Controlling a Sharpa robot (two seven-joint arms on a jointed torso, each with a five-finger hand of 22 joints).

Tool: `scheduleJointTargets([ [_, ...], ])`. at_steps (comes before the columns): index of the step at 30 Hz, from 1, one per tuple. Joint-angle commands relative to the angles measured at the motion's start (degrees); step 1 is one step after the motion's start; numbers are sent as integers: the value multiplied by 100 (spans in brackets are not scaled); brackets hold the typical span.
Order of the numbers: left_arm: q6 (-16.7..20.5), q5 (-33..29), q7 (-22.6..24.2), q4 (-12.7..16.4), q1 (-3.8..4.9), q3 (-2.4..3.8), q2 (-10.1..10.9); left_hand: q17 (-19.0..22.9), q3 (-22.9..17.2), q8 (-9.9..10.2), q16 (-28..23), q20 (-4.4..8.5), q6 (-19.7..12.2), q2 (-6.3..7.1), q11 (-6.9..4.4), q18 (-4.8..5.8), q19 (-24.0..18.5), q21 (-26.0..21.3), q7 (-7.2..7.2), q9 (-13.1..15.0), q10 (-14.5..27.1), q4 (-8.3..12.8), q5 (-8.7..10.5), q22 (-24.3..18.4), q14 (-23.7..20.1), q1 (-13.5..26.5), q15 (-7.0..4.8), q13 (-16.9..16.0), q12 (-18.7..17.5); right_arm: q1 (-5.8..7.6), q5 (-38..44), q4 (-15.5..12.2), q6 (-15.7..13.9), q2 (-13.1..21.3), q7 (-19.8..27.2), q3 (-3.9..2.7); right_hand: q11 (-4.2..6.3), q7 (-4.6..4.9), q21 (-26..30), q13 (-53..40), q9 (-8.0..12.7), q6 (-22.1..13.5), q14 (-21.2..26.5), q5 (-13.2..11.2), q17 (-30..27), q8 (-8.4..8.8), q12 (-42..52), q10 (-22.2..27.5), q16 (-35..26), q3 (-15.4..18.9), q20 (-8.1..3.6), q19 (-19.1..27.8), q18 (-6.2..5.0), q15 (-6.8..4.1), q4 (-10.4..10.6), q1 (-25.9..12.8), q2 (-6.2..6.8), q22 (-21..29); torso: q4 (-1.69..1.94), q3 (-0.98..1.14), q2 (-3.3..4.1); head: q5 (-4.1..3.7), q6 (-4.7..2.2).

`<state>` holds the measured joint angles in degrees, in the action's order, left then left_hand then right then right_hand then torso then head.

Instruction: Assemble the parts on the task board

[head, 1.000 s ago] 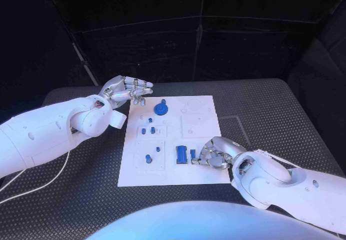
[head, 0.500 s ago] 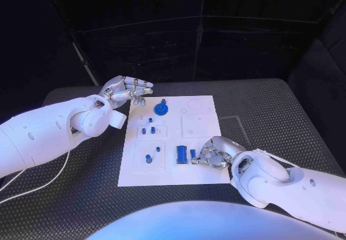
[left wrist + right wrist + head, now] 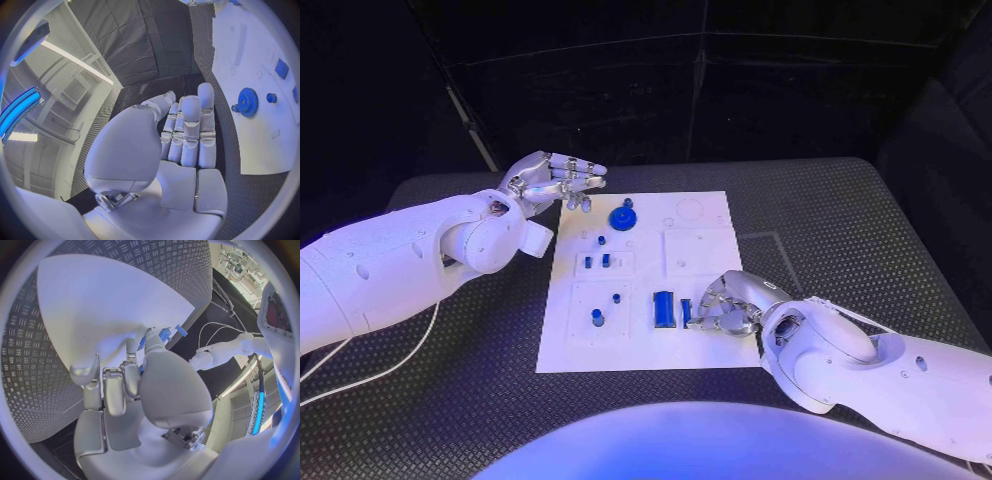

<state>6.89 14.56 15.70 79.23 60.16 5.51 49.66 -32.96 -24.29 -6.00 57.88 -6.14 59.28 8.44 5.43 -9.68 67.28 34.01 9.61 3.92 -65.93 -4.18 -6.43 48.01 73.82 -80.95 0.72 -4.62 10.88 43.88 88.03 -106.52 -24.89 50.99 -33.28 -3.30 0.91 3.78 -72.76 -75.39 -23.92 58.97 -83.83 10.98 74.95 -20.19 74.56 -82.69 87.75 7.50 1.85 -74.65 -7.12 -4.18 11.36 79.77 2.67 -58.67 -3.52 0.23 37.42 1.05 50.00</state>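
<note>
Two silver hands: left hand (image 3: 557, 180) empty, fingers together; right hand (image 3: 727, 305) pinches a small blue part (image 3: 687, 312) on the flat white task board (image 3: 704, 215).

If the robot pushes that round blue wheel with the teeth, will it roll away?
Probably not. The blue gear lies flat on the task board, so a push would likely slide it rather than roll it. It looks like stiff, small plastic, so probably light. Its toothed rim should give fingers some grip.
</note>
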Motion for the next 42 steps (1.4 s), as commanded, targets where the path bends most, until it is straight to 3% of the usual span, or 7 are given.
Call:
scheduleJointTargets([
  [1, -43, -26, 21, 15, 9, 5, 5, 5, 21, -8, -32, -23, -29, -17, 12, -79, 17, -27, 21, -8, 44, 13, 22, -7, -35, 29, -11, 0, 27, -2, 26, -7, -196, 3, 143, 7, -44, 12, 7, -102, 2, 23, -528, 180, 1053, 35, -8, -21, 15, 118, 42, -18, 103, 10, 192, -256, -63, -6, -9, 2, 0, 11, 0],
  [6, -41, -26, 28, 7, 9, 5, 2, 5, 21, -8, -32, -23, -29, -17, 12, -79, 17, -27, 21, -8, 44, 13, 22, -7, -35, 29, -11, 0, 27, -1, -499, -5, -504, 86, 662, -20, -58, 29, 59, -54, 18, -49, -510, 585, 974, 84, -70, 13, -25, 322, 53, 28, 86, 18, 457, -525, -23, 77, -14, 5, -6, 12, 0],
  [15, 55, -301, 128, -59, 4, 4, -59, 153, 47, -7, -127, -31, -39, -5, 14, -75, 4, -50, 20, -8, 44, -12, 28, -19, -100, 78, -4, -2, 50, 176, -3843, 619, -319, 171, 3364, -348, -225, 240, 1309, 1120, 135, -494, -157, 575, -424, 385, -1506, 841, -884, 336, 174, 1022, -227, 151, 279, -29, -205, 1895, 7, -39, -88, -81, -1],
  [20, 167, -616, 261, -192, -1, -5, -146, 623, 163, -25, -805, -78, -51, 23, 12, -73, -417, -452, -1, -3, 38, -74, 30, -237, -721, 163, 33, -7, 139, 527, -5605, 1428, 42, -9, 4554, -397, -446, 446, 2643, 2957, 291, -719, 1406, 454, -3882, 644, -3874, 2499, -3936, 271, 376, 1968, -294, 395, 7, 535, -341, 3021, 26, -95, -213, -134, -213],
  [30, 390, -1274, 674, -721, -72, -23, -494, 1919, 180, 15, -3736, -657, -138, 18, 214, -51, -2139, -2546, -28, -9, 95, -275, 24, -1811, -1531, 147, 527, 97, -379, 874, -6968, 2980, 625, -798, 5546, -419, -936, 717, 4878, 5665, 1013, -606, 2743, 51, -5334, 1367, -6014, 2707, -6947, 157, 1077, 2927, -278, 1065, -29, 936, -620, 4383, -38, -104, -365, -105, -734],
  [41, 828, -1617, 1007, -1378, -214, -24, -998, 2463, 443, 199, -4873, -951, -189, -70, 422, -107, -2523, -3022, -131, -18, 345, -311, 19, -2727, -1683, 88, 763, 110, -734, 943, -7304, 4157, 925, -1568, 5922, -426, -1011, 770, 5970, 7120, 1735, -402, 2269, 59, -6733, 1658, -6787, 2307, -8266, 15, 1297, 2669, -348, 1198, -525, 577, -756, 5135, -43, -80, -398, -32, -1017],
  [42, 550, -1341, 681, -1328, -206, -28, -956, 2701, 1015, 600, -5125, -479, -1915, -262, 136, 289, -3823, -3401, -367, -392, 2196, -99, 210, -3327, -3403, 2496, 496, 462, -1088, 926, -6999, 4085, 626, -1532, 5564, -420, -741, 418, 6331, 7539, 1910, -2082, 4134, -283, -6927, 2019, -6967, 4125, -8775, -212, 854, 4138, 25, 963, -680, -1954, -267, 5331, -38, -83, -389, -55, -975],
])
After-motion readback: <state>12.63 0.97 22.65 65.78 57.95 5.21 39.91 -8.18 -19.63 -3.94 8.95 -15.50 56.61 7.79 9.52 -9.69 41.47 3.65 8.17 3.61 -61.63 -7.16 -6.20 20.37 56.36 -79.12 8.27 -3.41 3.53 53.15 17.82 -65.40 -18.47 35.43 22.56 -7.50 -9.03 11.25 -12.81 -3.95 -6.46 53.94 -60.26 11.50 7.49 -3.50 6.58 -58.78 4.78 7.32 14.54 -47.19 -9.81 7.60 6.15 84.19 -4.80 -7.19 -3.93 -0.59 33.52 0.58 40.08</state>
